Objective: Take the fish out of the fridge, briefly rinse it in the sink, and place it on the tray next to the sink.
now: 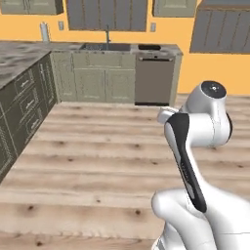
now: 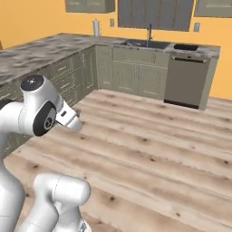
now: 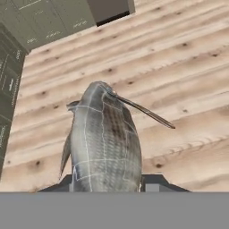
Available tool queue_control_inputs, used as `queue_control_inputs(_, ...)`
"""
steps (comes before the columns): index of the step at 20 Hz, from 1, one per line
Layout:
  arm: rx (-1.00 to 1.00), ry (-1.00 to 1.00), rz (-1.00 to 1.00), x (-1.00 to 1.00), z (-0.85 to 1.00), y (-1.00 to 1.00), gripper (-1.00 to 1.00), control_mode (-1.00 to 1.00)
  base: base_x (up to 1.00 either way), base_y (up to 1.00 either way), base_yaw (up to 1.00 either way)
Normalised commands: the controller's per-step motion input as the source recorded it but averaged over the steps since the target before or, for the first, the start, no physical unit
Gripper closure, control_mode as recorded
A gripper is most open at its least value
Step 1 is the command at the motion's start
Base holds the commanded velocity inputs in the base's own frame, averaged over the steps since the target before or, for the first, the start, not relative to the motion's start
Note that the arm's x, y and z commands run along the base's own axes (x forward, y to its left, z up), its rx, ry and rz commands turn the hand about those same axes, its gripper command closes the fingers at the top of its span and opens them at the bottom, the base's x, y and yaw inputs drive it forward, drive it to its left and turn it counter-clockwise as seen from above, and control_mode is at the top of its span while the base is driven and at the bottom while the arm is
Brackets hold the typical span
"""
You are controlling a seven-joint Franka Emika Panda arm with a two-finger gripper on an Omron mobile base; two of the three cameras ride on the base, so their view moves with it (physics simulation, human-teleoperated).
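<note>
Tool is clamped on the fish, fingers either side of its lower body; the rest of the fish sticks out ahead of the tool, over bare wood floor. Grip looks low on the body, most of the fish unsupported, so a quick swing or base jolt could prob let it pivot or slide out, dropping to the floor well short of the bench

Sink sits far ahead of the tool across the room, faucet upright behind it, tray just beside the sink on the dishwasher side. Long carry = more chances to slip

Other risks: fish's thin fin catching the faucet or sink edge on approach; wet fish after rinse may get slicker; tray is small, so a sloppy release could land the fish half off it
</note>
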Motion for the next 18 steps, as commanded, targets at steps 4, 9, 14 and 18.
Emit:
queue_control_inputs(4,0.00,0.00,0.00,0.00,0.00,0.00,1.00,1.00,1.00,0.00,-0.33)
queue_control_inputs(9,0.00,0.00,0.00,0.00,0.00,0.00,1.00,1.00,1.00,0.03,-0.28)
queue_control_inputs(14,0.00,0.00,0.00,0.00,0.00,0.00,1.00,1.00,1.00,0.12,-0.01)
queue_control_inputs(18,0.00,0.00,0.00,0.00,0.00,0.00,1.00,1.00,1.00,0.03,0.13)
